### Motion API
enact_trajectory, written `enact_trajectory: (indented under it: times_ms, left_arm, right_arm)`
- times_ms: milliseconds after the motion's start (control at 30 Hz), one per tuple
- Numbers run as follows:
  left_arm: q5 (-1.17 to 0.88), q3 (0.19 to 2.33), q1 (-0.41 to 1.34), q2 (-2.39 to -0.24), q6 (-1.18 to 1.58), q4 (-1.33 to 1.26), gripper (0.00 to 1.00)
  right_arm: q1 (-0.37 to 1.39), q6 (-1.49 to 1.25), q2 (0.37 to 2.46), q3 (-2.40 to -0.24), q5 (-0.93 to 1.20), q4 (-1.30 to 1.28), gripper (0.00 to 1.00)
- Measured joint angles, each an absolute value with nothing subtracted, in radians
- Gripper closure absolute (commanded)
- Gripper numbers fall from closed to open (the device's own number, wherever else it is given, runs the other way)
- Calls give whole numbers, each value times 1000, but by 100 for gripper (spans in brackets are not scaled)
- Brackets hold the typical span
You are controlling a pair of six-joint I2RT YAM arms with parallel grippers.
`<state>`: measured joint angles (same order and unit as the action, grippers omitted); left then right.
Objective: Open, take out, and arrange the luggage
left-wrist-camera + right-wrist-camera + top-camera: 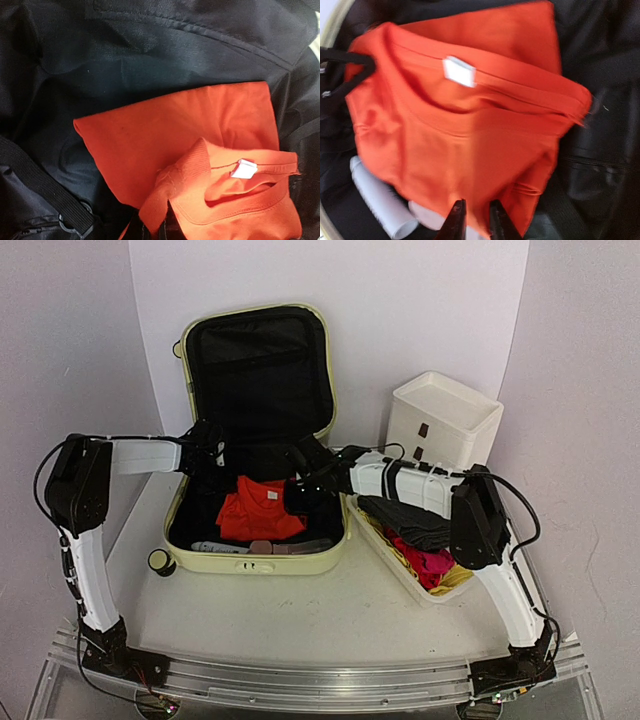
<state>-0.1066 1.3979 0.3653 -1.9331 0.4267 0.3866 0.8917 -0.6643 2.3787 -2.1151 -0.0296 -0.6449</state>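
While the luggage [290,562] lies open on the grey tabletop [330,620] between the two arms, its pale yellow-green lid stands upright at the back and shows black fabric lining. Right of the luggage and further back sits a white drawer box [440,425]. Just beside the luggage's right wall lies a white mesh basket [400,575], which holds a dark grey cloth [405,520] on top of pink and yellow pieces.

Inside the luggage's base, an orange-red T-shirt [258,508] lies folded on the black lining, neckband up. The left gripper [156,232] reaches in over the luggage's left wall. Its jaws are closed, and a fold of the shirt's neckband bunches up at its tips. Whether that fold is pinched cannot be told. The right gripper [476,207] reaches in over the luggage's right wall and hangs at the shirt's edge, its jaws a narrow slit apart with orange cloth showing in the gap.

A white tube [380,205] lies in front of the shirt along the luggage's front wall. A black caster wheel [160,561] sticks out at the luggage's front left corner. A small white label [460,71] sits inside the shirt's neckband.
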Motion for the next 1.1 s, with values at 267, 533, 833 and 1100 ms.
enact_trajectory:
  times_ms: [267, 533, 833, 1100]
  left_arm:
    - [-102, 1440, 365, -1986, 396, 406, 99]
    - [-102, 1455, 365, -1987, 390, 425, 99]
    - [-103, 1459, 365, -2001, 390, 428, 99]
    - [-115, 1459, 364, -2006, 390, 428, 99]
  right_arm:
    - [881, -730, 2381, -2071, -136, -650, 43]
    - [836, -768, 2477, -2168, -107, -640, 37]
    - [825, -823, 2571, -2239, -41, -612, 43]
    - [822, -838, 2605, -2268, 7, -612, 100]
